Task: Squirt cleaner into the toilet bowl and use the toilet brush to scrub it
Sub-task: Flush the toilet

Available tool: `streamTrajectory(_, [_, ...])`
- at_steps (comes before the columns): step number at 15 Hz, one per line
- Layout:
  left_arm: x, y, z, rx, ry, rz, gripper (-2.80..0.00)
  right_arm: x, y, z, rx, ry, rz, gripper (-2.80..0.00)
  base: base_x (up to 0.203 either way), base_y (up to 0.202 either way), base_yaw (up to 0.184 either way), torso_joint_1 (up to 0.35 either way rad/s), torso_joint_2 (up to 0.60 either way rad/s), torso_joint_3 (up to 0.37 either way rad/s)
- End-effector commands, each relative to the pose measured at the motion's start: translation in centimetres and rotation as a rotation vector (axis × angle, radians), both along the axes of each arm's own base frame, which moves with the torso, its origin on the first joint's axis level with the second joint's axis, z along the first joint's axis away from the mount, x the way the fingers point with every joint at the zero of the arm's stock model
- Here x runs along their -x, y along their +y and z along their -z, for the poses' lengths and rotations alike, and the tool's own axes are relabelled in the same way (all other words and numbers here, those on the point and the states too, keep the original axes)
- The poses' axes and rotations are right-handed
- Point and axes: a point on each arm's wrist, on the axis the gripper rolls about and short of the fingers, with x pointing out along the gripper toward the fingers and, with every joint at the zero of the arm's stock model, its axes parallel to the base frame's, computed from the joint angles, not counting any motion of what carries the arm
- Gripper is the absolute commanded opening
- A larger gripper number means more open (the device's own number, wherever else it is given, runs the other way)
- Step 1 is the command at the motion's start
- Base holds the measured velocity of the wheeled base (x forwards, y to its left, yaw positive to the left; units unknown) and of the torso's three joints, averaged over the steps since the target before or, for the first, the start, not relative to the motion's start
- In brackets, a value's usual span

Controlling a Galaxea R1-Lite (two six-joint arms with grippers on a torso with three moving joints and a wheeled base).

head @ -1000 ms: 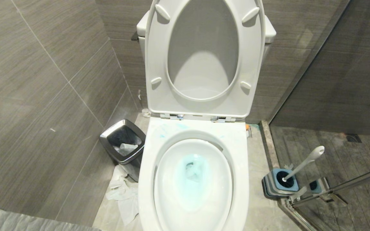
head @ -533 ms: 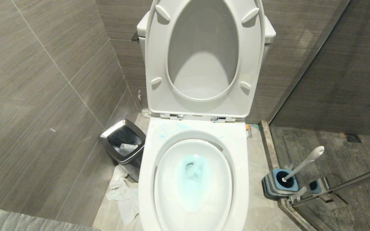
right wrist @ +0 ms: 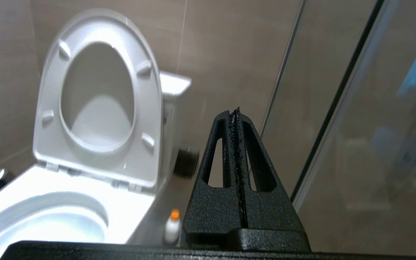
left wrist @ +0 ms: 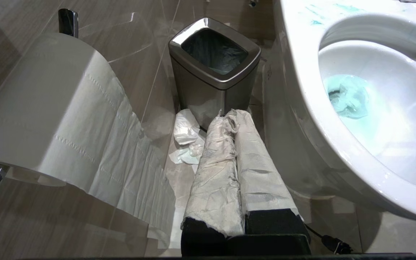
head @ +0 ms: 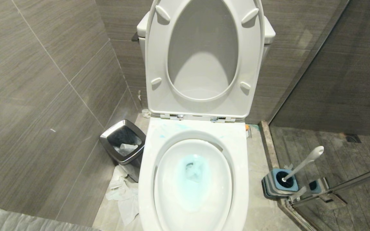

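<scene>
bowl: the big glossy white ceramic toilet bowl (head: 239,166) is the landmark here, white seat and lid (head: 204,57) flipped up against the tank behind it

cleaner: bright turquoise-blue cleaner (head: 193,179) tints the water down in the bowl, with a soggy wad of paper sitting in it; a few thin blue smears on the back of the rim near the hinges too

brush: long slim white-grey plastic toilet brush (head: 303,163) stands tilted in its square blue-and-grey striped holder (head: 276,187), on the floor right of the bowl, by the glass shower door

left gripper: left gripper (left wrist: 235,119), fingers wrapped in white paper, hangs low on the bowl's left side; jaws pressed together, nothing in them

right gripper: black right gripper (right wrist: 236,115) is up off the bowl's right side, pointing toward the raised lid; jaws together, empty

bin: small square steel bin with black liner (head: 123,142) just left of the bowl, crumpled white tissue (head: 124,195) on the floor in front of it

paper roll: white toilet paper roll (left wrist: 45,108) on the wall left of the bowl, tail hanging down
</scene>
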Motion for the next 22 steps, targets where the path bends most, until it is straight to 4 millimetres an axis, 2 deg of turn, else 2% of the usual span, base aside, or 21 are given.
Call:
streamTrajectory(1, [-0.1, 0.0, 0.2, 0.0, 0.007, -0.001, -2.8, -1.3, 0.0, 1.9, -0.005, 0.06, 0.003, -2.8, 0.0, 0.0, 0.0, 0.0, 0.0, 0.0])
streamTrajectory(4, [-0.1, 0.0, 0.2, 0.0, 0.007, -0.001, -2.8, -5.4, -0.1, 6.7, -0.039, 0.25, 0.029, -2.8, 0.0, 0.0, 0.0, 0.0, 0.0, 0.0])
streamTrajectory(8, [-0.1, 0.0, 0.2, 0.0, 0.007, -0.001, -2.8, -8.5, -0.1, 12.0, -0.054, 0.331, 0.037, -2.8, 0.0, 0.0, 0.0, 0.0, 0.0, 0.0])
streamTrajectory(15, [-0.1, 0.0, 0.2, 0.0, 0.009, -0.001, -2.8, -9.0, -0.1, 15.2, -0.048, 0.619, 0.036, -2.8, 0.0, 0.0, 0.0, 0.0, 0.0, 0.0])
streamTrajectory(22, [-0.1, 0.0, 0.2, 0.0, 0.007, -0.001, -2.8, -9.0, -0.1, 15.1, -0.059, 0.615, 0.034, -2.8, 0.0, 0.0, 0.0, 0.0, 0.0, 0.0])
